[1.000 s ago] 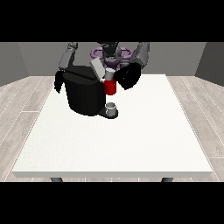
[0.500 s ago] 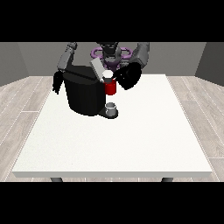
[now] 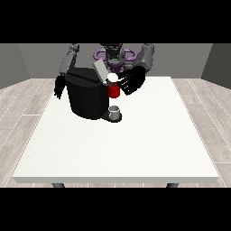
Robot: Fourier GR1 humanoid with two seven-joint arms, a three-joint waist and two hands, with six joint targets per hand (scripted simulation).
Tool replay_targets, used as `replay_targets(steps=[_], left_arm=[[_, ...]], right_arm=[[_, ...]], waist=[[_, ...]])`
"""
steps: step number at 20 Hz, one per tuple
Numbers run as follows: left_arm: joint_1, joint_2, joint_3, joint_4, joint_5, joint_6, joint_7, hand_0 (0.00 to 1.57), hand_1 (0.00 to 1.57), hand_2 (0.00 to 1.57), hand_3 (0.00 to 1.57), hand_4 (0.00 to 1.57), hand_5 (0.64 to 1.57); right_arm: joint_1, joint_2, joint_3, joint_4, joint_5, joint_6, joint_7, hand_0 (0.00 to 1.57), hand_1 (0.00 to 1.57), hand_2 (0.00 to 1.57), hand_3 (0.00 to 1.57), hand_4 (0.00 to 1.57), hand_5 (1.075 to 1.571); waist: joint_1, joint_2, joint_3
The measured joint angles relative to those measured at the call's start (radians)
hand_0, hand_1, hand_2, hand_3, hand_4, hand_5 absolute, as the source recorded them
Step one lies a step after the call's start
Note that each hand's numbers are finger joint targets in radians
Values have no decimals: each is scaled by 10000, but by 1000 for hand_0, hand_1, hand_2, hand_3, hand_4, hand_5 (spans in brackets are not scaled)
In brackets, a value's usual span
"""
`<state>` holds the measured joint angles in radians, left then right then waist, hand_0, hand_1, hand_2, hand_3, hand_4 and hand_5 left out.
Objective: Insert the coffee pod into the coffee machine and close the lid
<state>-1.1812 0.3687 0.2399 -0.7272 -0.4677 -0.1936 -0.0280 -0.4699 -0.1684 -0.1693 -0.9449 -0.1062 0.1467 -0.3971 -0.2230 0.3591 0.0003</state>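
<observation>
- Nearest to the camera I am seeing the bare front of the white table [image 3: 117,153], running back toward the robot.
- Further in, a small grey cup-like thing [image 3: 115,111] is standing on the machine's base plate, under the spout — it is grey, but I cannot tell it for the pod, so I am calling it only a grey thing.
- The black coffee machine [image 3: 85,94] is sitting on the table left of the centre line, and its lid [image 3: 100,71] is tilting up and open at the top, showing as a pale grey flap.
- A red thing at the machine [image 3: 113,90] is showing at the machine's right side, with a small white round top [image 3: 112,78] just above it.
- The hand at the view's right [image 3: 133,81] is hovering just beside that red thing, at about its height; I am reading its fingers as spread and relaxed, pointing toward the machine, with nothing held that I can make out.
- The hand at the view's left [image 3: 58,87] is hanging behind the machine's left edge, partly hidden — whether its fingers are curled or straight I cannot tell.
- Farthest back, the robot's torso [image 3: 113,56] is standing behind the table, both arms reaching down around the machine.
</observation>
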Motion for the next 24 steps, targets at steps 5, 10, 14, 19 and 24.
replay_targets(steps=[5, 10, 14, 19, 24], left_arm=[[1446, -1127, -111, -352, 583, -219, -951, 0, 0, 0, 0, 0, 1571], [3442, -2109, 67, -522, 1367, -493, -1861, 0, 0, 0, 0, 0, 1571], [5104, -2583, 261, -486, 1975, -947, -2629, 0, 0, 0, 0, 272, 1571], [7209, -2773, 325, -341, 2317, -1451, -3326, 0, 0, 0, 0, 342, 1571], [8659, -2544, 596, -120, 2572, -1674, -3585, 0, 0, 0, 0, 333, 1571]], right_arm=[[866, -151, -340, 554, -213, 200, -326, 0, 0, 0, 0, 258, 1571], [2215, -94, -411, 846, -225, 382, -866, 0, 0, 0, 0, 205, 1571], [3150, 264, -104, 582, -48, 270, -887, 0, 0, 0, 0, 0, 1571], [4106, 759, 796, -393, 481, 97, -372, 0, 0, 0, 0, 0, 1571], [4485, 1388, 2169, -1972, 1003, -463, 383, 0, 0, 0, 0, 285, 1571]], waist=[[807, -1042, 3], [1633, -2455, -5], [2007, -3769, -13], [2050, -5410, -18], [1714, -6493, -18]])
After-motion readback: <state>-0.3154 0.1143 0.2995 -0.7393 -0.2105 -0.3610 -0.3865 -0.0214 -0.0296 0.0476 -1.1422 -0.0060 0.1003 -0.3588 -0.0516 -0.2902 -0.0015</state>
